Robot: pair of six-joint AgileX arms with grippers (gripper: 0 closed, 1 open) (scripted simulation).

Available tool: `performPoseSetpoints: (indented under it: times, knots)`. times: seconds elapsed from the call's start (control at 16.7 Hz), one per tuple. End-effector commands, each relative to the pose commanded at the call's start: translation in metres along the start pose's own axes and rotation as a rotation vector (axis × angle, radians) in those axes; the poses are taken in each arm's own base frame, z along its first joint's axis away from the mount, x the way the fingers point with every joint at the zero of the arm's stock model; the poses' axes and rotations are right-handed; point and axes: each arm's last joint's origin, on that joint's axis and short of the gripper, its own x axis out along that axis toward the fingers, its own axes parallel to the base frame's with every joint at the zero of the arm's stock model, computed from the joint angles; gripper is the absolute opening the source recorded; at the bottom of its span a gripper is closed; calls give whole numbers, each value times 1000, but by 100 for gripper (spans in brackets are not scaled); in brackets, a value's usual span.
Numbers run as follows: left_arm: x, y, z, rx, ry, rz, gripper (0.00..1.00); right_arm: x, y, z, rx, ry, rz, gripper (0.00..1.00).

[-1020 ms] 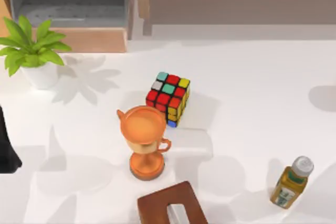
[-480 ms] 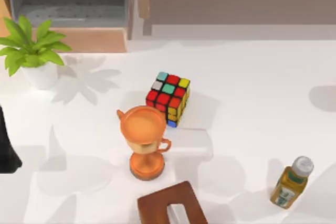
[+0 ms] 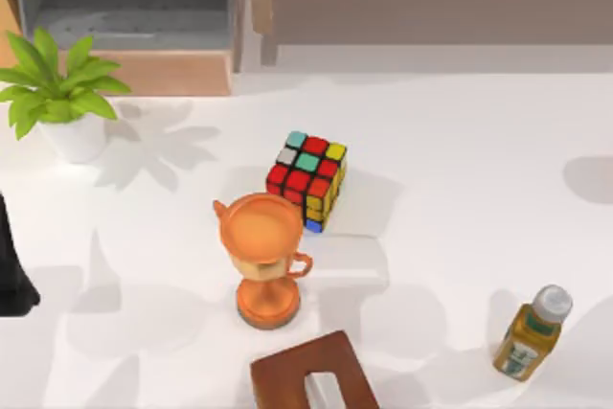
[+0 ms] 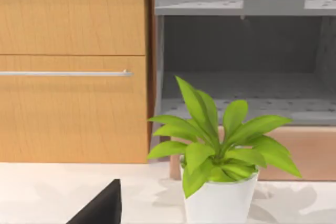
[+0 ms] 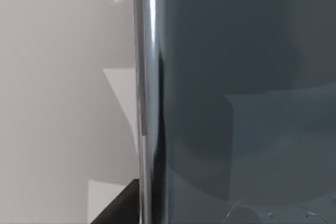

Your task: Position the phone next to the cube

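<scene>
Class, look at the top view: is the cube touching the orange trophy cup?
No: the cube stands apart from the trophy cup, though the cup's rim overlaps it in the view.

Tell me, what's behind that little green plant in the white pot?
Behind the plant stands a wooden cabinet with a drawer handle, and beside it open grey shelves. The leaves and pot cover part of the lower shelf, so anything sitting there is hidden.

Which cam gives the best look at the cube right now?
Top view: the cube sits almost whole near table centre, top stickers visible, just behind the orange trophy cup. Left wrist view faces the potted plant and cabinet instead; right wrist view is close on the phone.
</scene>
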Motion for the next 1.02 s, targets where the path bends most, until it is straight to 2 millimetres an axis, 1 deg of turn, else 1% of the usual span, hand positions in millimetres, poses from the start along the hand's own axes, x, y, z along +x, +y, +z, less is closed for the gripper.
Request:
performPoseSetpoints:
  times: [0.18,0.48,0.54,0.78,0.9,1.02]
  knots:
    - [0,0,0,0,0,0,100,-12,0,0,0,0,0,0]
    - [0,0,0,0,0,0,100,-11,0,0,1,4,2,0]
    - [0,0,0,0,0,0,100,-15,1,2,3,-11,-3,0]
    - [0,0,0,0,0,0,100,-53,10,20,18,-125,-35,0]
    - [0,0,0,0,0,0,100,-73,21,30,27,-180,-43,0]
    - [0,0,0,0,0,0,100,-92,37,41,34,-224,-43,0]
